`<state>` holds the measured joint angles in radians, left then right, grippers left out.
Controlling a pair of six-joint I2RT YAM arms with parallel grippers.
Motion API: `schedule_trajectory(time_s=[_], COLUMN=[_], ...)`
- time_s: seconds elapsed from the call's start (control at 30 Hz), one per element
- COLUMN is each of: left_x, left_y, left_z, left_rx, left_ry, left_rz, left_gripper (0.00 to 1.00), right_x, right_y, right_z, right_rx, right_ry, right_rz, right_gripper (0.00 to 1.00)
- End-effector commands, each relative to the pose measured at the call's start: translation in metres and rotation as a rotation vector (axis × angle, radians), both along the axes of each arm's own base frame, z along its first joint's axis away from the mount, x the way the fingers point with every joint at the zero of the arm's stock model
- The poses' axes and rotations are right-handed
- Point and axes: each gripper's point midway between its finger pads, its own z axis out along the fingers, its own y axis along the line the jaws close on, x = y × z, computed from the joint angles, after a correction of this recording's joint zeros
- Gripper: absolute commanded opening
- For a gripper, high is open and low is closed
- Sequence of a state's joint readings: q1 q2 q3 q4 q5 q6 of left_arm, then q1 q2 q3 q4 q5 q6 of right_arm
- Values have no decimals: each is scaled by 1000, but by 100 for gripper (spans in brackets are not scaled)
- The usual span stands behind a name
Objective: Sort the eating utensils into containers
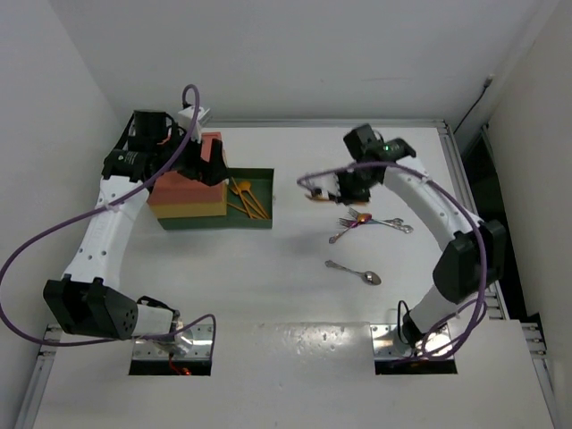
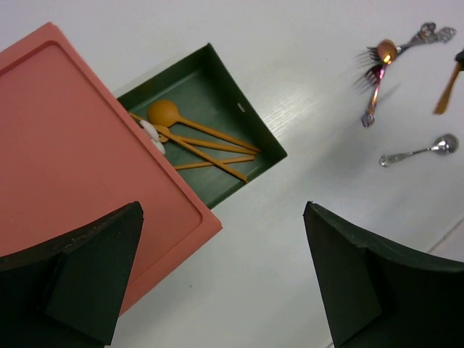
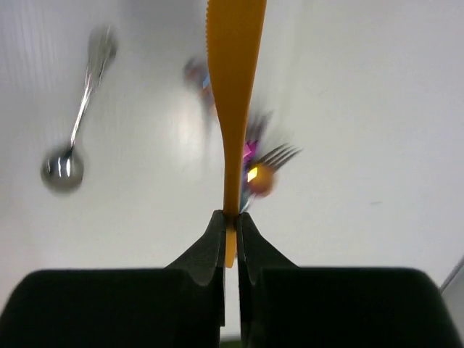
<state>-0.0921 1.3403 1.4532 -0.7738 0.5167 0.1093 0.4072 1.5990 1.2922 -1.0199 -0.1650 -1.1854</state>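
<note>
The drawer block (image 1: 188, 189) sat at the far left of the table (image 1: 286, 304), close to the left wall (image 1: 54, 134). Its red-orange top (image 2: 87, 145) lay over a yellow layer (image 1: 189, 211), and the dark green bottom drawer (image 2: 212, 90) was pulled out on the block's right side. Past that drawer's rim the white surface ran bare as far as the loose cutlery, and the table on the block's near side was open too. The right rail (image 1: 454, 161) lay well apart from the block, beyond the right arm.

The left claw (image 2: 221, 217) hung over the block's right edge, its fingers (image 2: 87, 268) spread wide with nothing between them. Below it, in the green drawer, lay the orange cutlery (image 2: 206, 145), handles fanned toward the drawer's outer corner. A small white thing (image 2: 152, 134) sat beside it at the edge of the red top.

The right claw (image 3: 230, 232) was above the table, well to the right of the block and past the open drawer. Its jaws were pinched tight near the middle of an orange utensil (image 3: 233, 101) with a toothed edge, which stuck out on both sides of the fingertips. Beneath it, a tangle of forks (image 1: 357, 221) lay farther from the block than the claw did. The silver spoon (image 1: 353, 270) lay apart from the tangle, toward the near side.
</note>
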Motion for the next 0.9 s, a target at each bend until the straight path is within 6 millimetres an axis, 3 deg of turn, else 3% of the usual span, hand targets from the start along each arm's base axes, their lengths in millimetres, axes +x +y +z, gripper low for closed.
schedule_trajectory(time_s=[0.0,0.07,0.1,0.2,0.23,0.27,0.3,0.33,0.4,0.53,0.67,0.7,0.73,0.8,0.87], left_x=[14,24,26,32,33,34,33,37,37,41,41,41,41,41,39], left_y=[7,21,24,37,41,44,47,57,62,80,78,78,78,82,82], left_z=[21,20,23,18,17,17,20,21,22,16,16,16,16,16,16], left_rx=[-29,-47,-46,-27,-15,-12,-5,2,6,12,8,8,8,8,8], left_ry=[-73,-60,-64,-52,-55,-52,-64,-72,-81,-87,-86,-86,-86,-86,-86], left_rz=[116,210,238,310,329,352,367,418,454,541,533,533,533,542,542], left_gripper=[100,100,100,100,100,100,100,100,100,100,100,100,100,100,100], right_x=[9,24,40,65,72,89,87,90,92,97,101,102,101,104,107], right_y=[83,114,141,190,202,212,224,235,253,273,290,290,291,291,290], right_z=[74,91,102,118,105,109,109,90,93,73,44,37,18,14,-4], right_rx=[380,503,601,749,758,812,827,806,835,834,804,789,747,744,717], right_ry=[155,282,351,455,484,461,522,562,613,650,629,632,628,613,602], right_rz=[-180,-353,-367,-485,-519,-528,-574,-596,-586,-621,-630,-630,-641,-636,-649], right_gripper=[0,0,0,0,0,0,0,0,0,0,0,0,0,0,0])
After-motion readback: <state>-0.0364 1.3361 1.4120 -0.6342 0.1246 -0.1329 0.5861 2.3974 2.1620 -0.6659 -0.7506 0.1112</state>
